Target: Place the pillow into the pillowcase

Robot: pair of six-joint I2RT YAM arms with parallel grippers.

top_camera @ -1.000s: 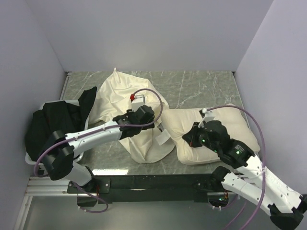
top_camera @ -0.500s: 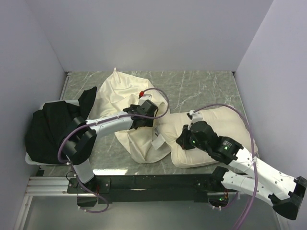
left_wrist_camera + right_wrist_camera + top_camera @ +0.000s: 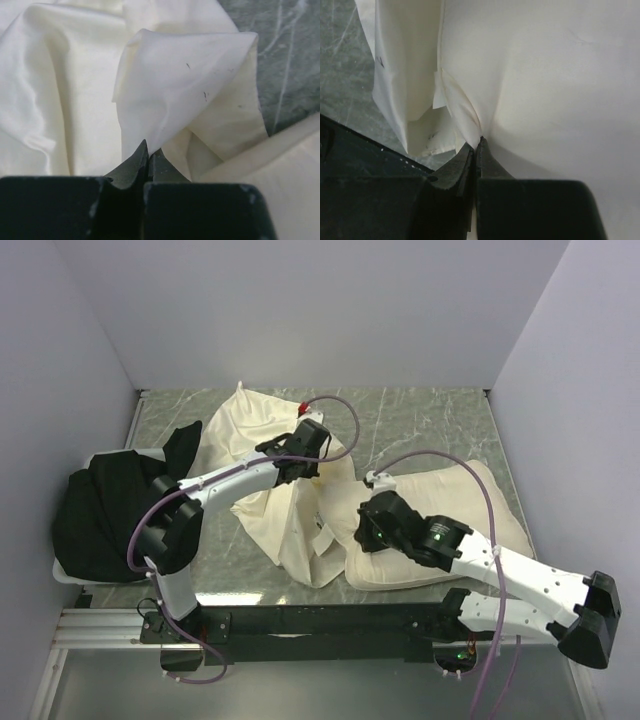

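**Pillowcase** (image 3: 262, 455): lying crumpled left of centre in the top view, running from the upper middle of the table (image 3: 420, 425) down toward the lower edge. Its tag (image 3: 325, 537) is showing at its lower right, just beside the pillow.

**Pillow** (image 3: 470, 515): lying flat right of centre in the top view, with most of it showing outside the pillowcase. Its left end is touching the pillowcase and is partly hidden under the right arm. Whether that end is sitting inside the opening cannot be told.

**Left gripper** (image 3: 148, 150): jaws clenching a raised fold of the pillowcase. In the left wrist view the fabric is rising from the fingertips as a tented peak toward the upper centre, with grey table showing at upper right. In the top view the gripper is sitting over the pillowcase's upper right part, and the arm is reaching in from the lower left.

**Right gripper** (image 3: 476, 141): jaws pinching a pucker of the pillow's cover, with creases radiating from the tips. In the top view it is working at the pillow's left end, near the tag. In the right wrist view a strip of pillowcase is lying at upper left, with table at the left edge beyond it.

**Black cloth** (image 3: 100, 505): lying heaped at the left edge of the top view, touching the pillowcase's upper left side.

**Cable** (image 3: 340, 420): purple, looping above the left wrist.
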